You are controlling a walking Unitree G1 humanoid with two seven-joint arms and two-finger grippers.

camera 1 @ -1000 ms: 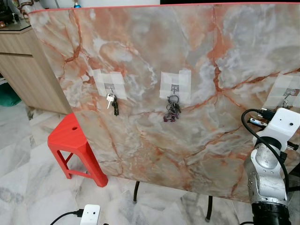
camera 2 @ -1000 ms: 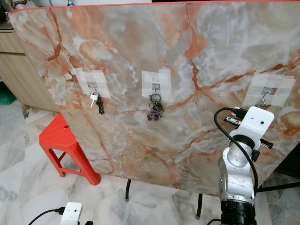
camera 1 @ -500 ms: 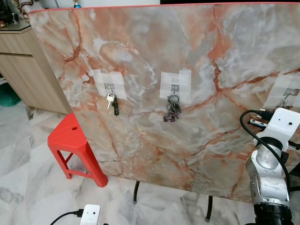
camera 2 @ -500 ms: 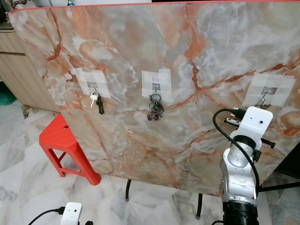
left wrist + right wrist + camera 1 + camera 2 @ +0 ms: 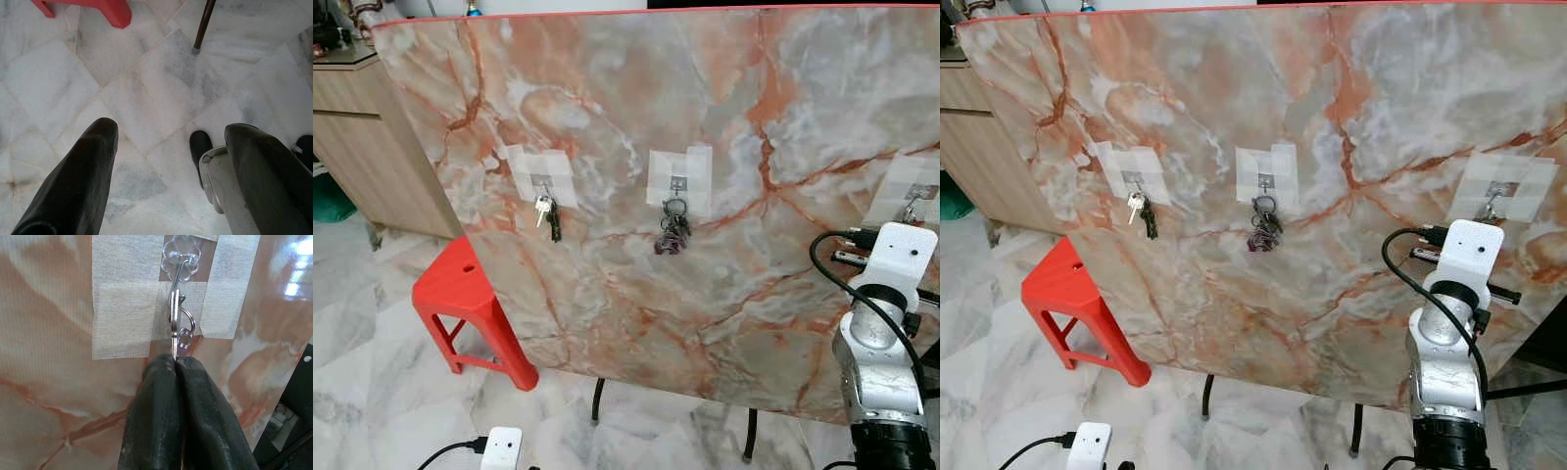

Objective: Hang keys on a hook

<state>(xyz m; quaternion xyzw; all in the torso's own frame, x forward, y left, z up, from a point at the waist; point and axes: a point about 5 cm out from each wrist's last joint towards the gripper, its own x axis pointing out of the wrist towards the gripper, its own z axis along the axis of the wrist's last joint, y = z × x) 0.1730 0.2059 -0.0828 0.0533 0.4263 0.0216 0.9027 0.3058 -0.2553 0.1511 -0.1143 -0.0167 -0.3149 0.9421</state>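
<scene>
The right hand [image 5: 175,363] is pinching the keys [image 5: 177,340] at the taped hook [image 5: 180,264], ring seemingly on it; letting go is left. The left hand [image 5: 166,161] is hanging apart, idle.

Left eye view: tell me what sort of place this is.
Likely a home room rigged for key-hanging practice: a marble board with taped hooks, a red stool, a wooden cabinet, marble floor.
</scene>
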